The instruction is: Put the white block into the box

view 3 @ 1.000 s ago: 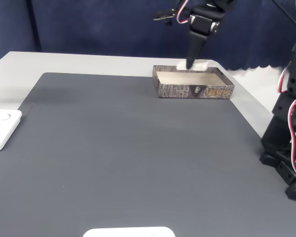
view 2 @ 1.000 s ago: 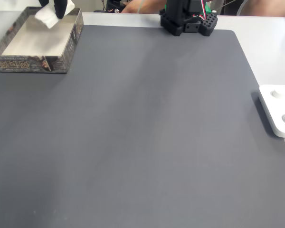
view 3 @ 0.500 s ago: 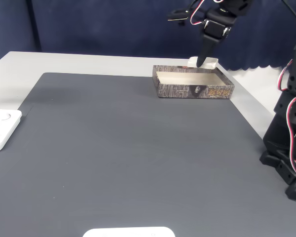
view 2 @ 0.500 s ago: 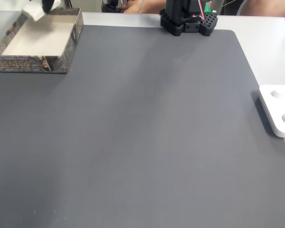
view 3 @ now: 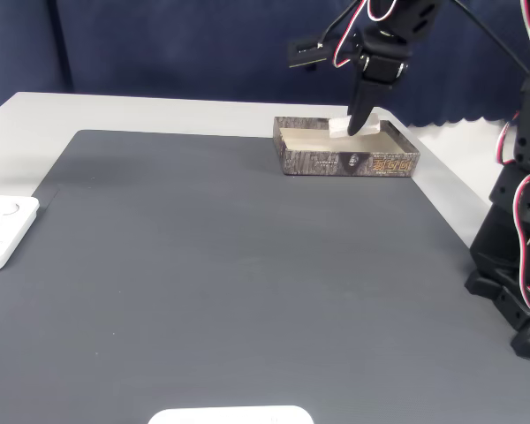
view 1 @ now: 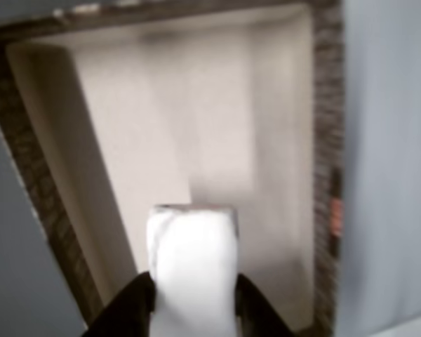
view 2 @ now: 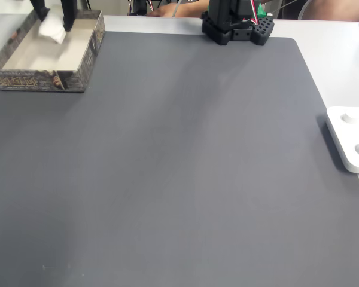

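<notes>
The white block (view 1: 193, 267) sits between my two dark fingers over the pale floor of the box (view 1: 328, 140). In a fixed view the block (view 2: 51, 30) lies tilted at the far end of the box (view 2: 42, 79), and my gripper (view 2: 57, 24) is closed on the block, a finger on either side of it. From the other fixed view the gripper (view 3: 360, 124) reaches down into the box (view 3: 349, 163), with the block (view 3: 340, 128) showing just left of a finger. Whether the block touches the box floor is unclear.
A dark grey mat (view 2: 179, 167) covers the table. A white rounded plate (view 2: 350, 140) lies at its right edge, also seen as the plate (view 3: 0, 230). The arm's base (view 2: 236, 24) stands at the back. A person's arm (view 2: 179, 7) shows behind the table.
The gripper came back from beyond the box's far edge and dropped lower into the box with the block. Its fingers are still closed around the block.
</notes>
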You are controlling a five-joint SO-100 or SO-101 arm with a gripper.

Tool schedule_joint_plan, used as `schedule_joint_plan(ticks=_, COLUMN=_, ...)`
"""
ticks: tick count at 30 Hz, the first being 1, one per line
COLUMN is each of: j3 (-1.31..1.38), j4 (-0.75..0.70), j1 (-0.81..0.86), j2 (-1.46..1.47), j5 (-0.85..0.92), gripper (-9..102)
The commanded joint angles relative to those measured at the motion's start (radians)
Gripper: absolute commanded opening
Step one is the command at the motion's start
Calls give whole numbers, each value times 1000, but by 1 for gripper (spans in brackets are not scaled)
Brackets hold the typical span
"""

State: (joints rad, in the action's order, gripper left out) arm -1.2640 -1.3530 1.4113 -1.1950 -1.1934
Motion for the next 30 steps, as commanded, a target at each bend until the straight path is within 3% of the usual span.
schedule_joint_plan(ticks=1, j3=103, j4=6, j1=-28, j2=8, j5=-5, gripper=2)
schedule_joint_plan(ticks=8, j3=244, j4=-31, j1=-37, j2=89, j5=-2, gripper=3)
schedule_joint_plan(ticks=30, j3=333, j4=-48, j1=-63, j2=221, j5=31, gripper=2)
